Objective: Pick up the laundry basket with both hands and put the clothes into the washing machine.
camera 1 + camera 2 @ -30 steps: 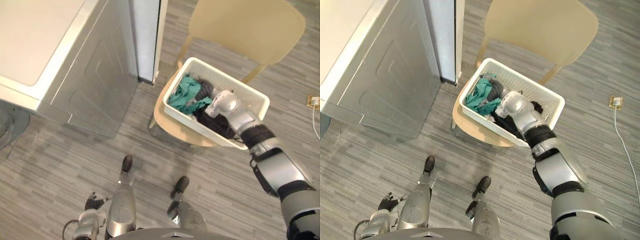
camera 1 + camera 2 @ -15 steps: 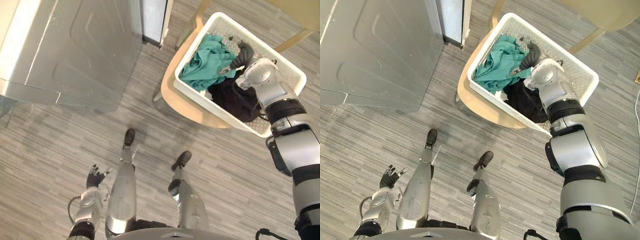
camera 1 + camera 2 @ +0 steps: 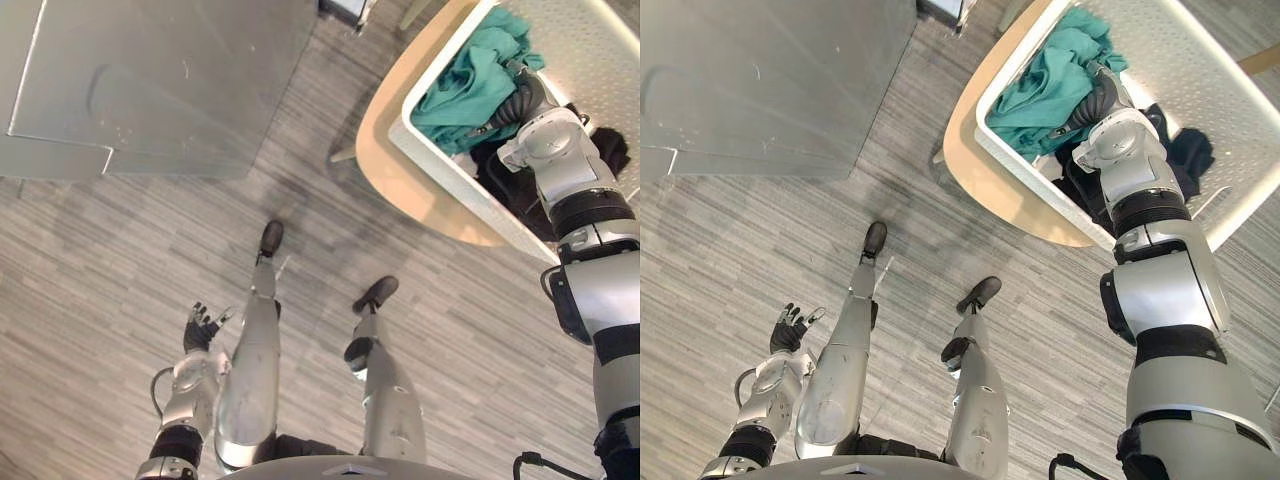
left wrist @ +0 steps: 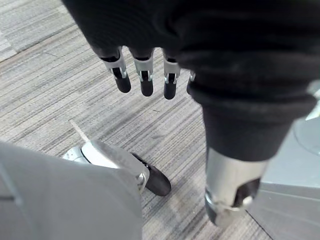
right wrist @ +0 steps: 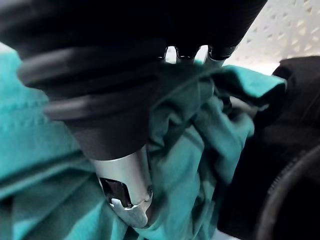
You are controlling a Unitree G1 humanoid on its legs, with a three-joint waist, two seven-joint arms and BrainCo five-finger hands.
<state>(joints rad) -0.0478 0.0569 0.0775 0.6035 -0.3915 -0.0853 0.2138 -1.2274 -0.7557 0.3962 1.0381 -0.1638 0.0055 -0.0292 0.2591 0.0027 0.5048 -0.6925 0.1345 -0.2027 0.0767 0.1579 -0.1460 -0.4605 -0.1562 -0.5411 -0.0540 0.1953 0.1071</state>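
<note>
While the right arm reaches forward, the right hand [image 3: 1095, 100] is inside the white perforated plastic laundry basket [image 3: 1185, 50]. Its dark ribbed cover lies against the crumpled teal garment [image 3: 1050, 85]. In the right wrist view the teal cloth folds up around the front of this hand and covers it. For this reason one cannot tell if the hand grips the cloth or only rests in it.

A black garment [image 3: 1185, 150] lies just beside the hand, toward the robot's right, and it touches the teal one. The pierced wall of the basket stands beyond the hand. The basket sits on the round beige seat of a chair [image 3: 980, 165], which shows nearer to the robot than the hand, past the near rim of the basket. The grey metal washing machine [image 3: 150, 80] is well apart from this hand, far toward the robot's left.

The left hand [image 3: 200, 325] hangs low at the robot's left side over the grey wood-patterned floor [image 3: 120, 260], well apart from the basket and from the clothes. Its fingers [image 4: 146, 77] are straight and a little spread, and they hold nothing.
</note>
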